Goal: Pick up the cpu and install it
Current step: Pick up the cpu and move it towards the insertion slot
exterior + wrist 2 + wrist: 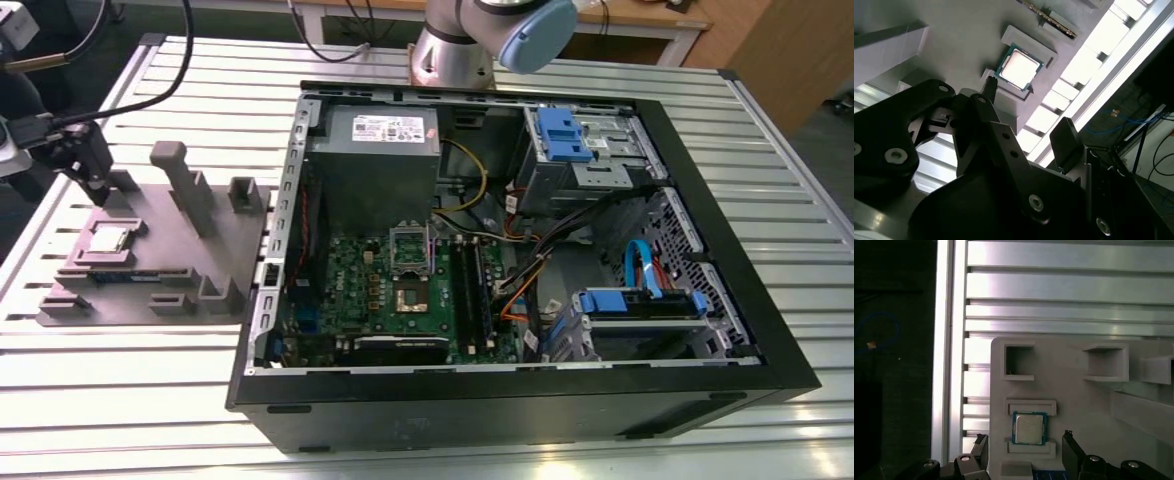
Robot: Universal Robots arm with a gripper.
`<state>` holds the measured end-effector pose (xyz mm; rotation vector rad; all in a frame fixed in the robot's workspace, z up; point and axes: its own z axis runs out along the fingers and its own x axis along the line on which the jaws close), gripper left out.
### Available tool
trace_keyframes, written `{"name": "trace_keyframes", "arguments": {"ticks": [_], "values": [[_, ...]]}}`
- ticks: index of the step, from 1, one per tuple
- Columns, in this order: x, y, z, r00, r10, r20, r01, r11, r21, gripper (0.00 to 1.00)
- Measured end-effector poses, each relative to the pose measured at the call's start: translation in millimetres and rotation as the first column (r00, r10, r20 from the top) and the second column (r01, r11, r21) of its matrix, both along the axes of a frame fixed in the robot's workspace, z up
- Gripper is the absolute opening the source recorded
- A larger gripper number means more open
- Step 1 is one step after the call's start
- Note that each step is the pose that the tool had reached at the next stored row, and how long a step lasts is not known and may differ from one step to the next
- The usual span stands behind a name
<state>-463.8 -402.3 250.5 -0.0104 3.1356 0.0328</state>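
Note:
The cpu (110, 240), a small silver-topped square chip, lies flat in a recess of the grey fixture tray (180, 270) at the exterior view's left. My gripper (102, 195) hangs just above that tray, behind the chip. In the first wrist view the cpu (1029, 428) sits between my two dark fingertips (1069, 438), and the gripper (1025, 440) is open with nothing held. The second wrist view shows the cpu (1019, 69) beyond the open gripper (1026, 117). The dark socket (407, 297) lies on the green motherboard inside the open computer case (747, 330).
Upright grey posts (174, 165) stand on the tray close to my gripper. Inside the case are a grey power supply (374, 135), blue drive cages (567, 135) and loose cables. The arm's base (461, 50) stands behind the case on the slatted metal table (120, 400).

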Motion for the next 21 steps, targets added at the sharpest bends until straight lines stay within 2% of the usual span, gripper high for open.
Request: {"name": "trace_keyframes", "arguments": {"ticks": [1, 2, 15, 21], "values": [[0.0, -0.2, -0.5, 1.0000, 0.000, 0.0018, 0.000, 1.0000, 0.0054, 0.69], [0.0, -0.2, -1.5, 1.0000, 0.000, 0.0037, 0.000, 1.0000, 0.0076, 0.69], [0.0, -0.3, -24.5, 1.0000, 0.000, 0.0043, 0.000, 1.0000, 0.0089, 0.69], [0.0, -0.3, -26.3, 1.0000, 0.000, 0.0043, 0.000, 1.0000, 0.0089, 0.69]]}}
